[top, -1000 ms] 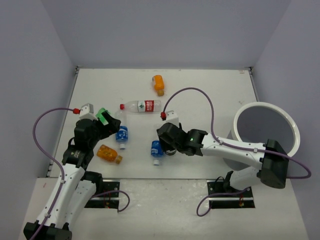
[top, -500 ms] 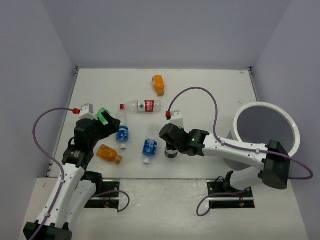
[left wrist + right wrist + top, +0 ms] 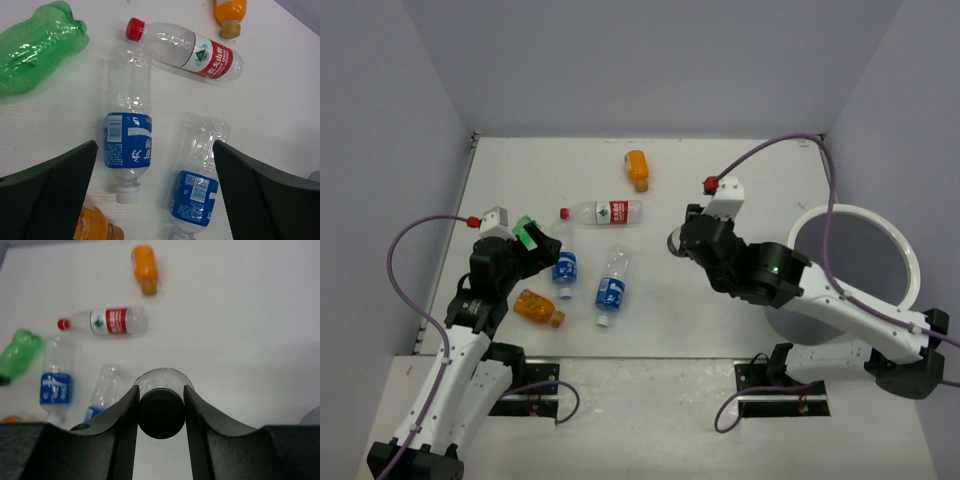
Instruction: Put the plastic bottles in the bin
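Observation:
My right gripper (image 3: 161, 390) is shut on a clear bottle with a black cap (image 3: 161, 412), held off the table between the bottles and the bin (image 3: 850, 211); seen from above, the held bottle (image 3: 673, 241) shows at the gripper's tip. My left gripper (image 3: 155, 150) hangs open above two blue-labelled bottles (image 3: 127, 142) (image 3: 197, 192) that lie side by side. A red-labelled bottle (image 3: 605, 212) lies behind them. One orange bottle (image 3: 636, 168) lies at the back. Another orange bottle (image 3: 536, 307) lies by the left arm.
A crushed green bottle (image 3: 527, 232) lies by the left gripper's far side. The white bin stands at the right, beside the right arm's base. Purple cables loop over both arms. Grey walls close in the table on three sides.
My right gripper closed on the black-capped bottle, then rose and swung back and to the right with it. The nearby blue-labelled bottle rolled left. The left arm stayed put.

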Motion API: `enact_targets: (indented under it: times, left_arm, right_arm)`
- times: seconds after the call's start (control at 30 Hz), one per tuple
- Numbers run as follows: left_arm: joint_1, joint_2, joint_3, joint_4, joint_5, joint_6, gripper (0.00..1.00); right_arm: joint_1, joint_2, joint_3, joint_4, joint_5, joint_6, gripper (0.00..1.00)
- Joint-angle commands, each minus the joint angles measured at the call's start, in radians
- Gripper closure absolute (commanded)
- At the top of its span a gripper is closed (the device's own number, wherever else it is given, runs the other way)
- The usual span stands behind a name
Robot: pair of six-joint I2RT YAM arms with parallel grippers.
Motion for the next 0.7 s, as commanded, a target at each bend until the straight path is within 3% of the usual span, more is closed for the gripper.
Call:
enact_targets:
  times: [0.0,0.23,0.5,0.57,0.63,0.67]
  left_arm:
    - [-0.005,0.004,-0.011,0.021,-0.002,0.011,0.0]
    - [-0.006,0.075,-0.015,0.061,0.106,0.042,0.0]
    - [-0.01,0.106,-0.024,0.091,0.16,0.053,0.0]
    - [-0.01,0.11,-0.025,0.093,0.158,0.053,0.0]
    - [-0.01,0.115,-0.025,0.093,0.154,0.051,0.0]
    - [-0.01,0.117,-0.025,0.093,0.153,0.052,0.0]
  right_arm:
    - [-0.058,-0.06,0.134,-0.048,0.273,-0.088,1.0]
    - [-0.282,-0.107,0.321,-0.045,0.422,-0.281,1.0]
    - [-0.31,-0.24,0.331,-0.035,0.64,-0.513,1.0]
    - [-0.31,-0.326,0.201,0.064,0.677,-0.684,1.0]
    - [-0.313,-0.411,0.047,0.576,0.727,-1.014,1.0]
    - [-0.313,-0.453,-0.021,0.722,0.727,-1.126,1.0]
